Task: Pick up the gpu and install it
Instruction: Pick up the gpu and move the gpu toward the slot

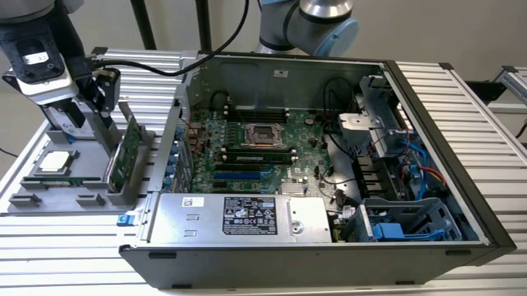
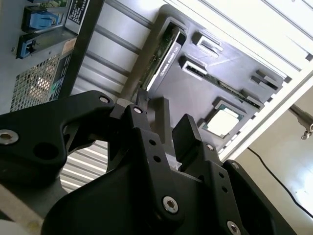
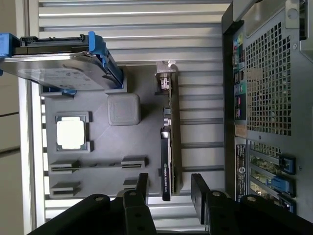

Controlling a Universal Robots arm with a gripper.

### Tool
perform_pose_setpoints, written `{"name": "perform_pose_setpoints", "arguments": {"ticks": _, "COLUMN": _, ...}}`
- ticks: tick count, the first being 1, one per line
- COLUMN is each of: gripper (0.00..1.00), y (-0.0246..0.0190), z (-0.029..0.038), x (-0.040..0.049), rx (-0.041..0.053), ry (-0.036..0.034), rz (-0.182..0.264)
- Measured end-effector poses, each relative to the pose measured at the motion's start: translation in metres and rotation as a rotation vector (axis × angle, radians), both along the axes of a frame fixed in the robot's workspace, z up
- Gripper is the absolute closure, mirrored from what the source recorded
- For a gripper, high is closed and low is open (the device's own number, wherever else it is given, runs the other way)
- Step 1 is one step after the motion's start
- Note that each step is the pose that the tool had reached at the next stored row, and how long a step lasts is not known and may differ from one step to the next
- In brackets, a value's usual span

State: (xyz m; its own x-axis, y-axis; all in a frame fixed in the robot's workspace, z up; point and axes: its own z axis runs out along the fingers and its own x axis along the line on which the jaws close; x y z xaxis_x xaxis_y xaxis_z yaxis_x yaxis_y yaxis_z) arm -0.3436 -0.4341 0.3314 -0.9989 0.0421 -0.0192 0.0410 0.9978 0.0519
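Observation:
The gpu [image 1: 123,155] stands on its long edge in a slot of the grey parts tray [image 1: 49,203], at the exterior view's left beside the open computer case [image 1: 428,123]. It is a green card with a black cooler on one face and a silver bracket at one end. Both wrist views show it edge-on, the gpu [image 3: 169,137] in one and the gpu [image 2: 159,63] in the other. My gripper [image 1: 95,108] hangs above the tray, close over the card. Its black fingers [image 3: 143,183] stand apart on either side of the card's line. The gripper [image 3: 170,185] is open, and so is the gripper [image 2: 164,125], with nothing in its grasp.
The tray also carries a silver hard drive in a blue frame [image 3: 54,63], a square processor [image 3: 71,133] and a thin memory stick [image 1: 58,181]. Inside the case lie the motherboard [image 1: 255,154] with blue slots [image 1: 239,176] and a power supply [image 1: 239,216]. Ribbed metal table [image 1: 477,98] surrounds everything.

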Motion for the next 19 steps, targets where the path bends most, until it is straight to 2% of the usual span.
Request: {"name": "perform_pose_setpoints", "arguments": {"ticks": 19, "gripper": 0.00, "y": -0.0001, "z": -0.0047, "x": 0.0001, "rx": 0.0000, "ry": -0.0005, "rz": 0.000}}
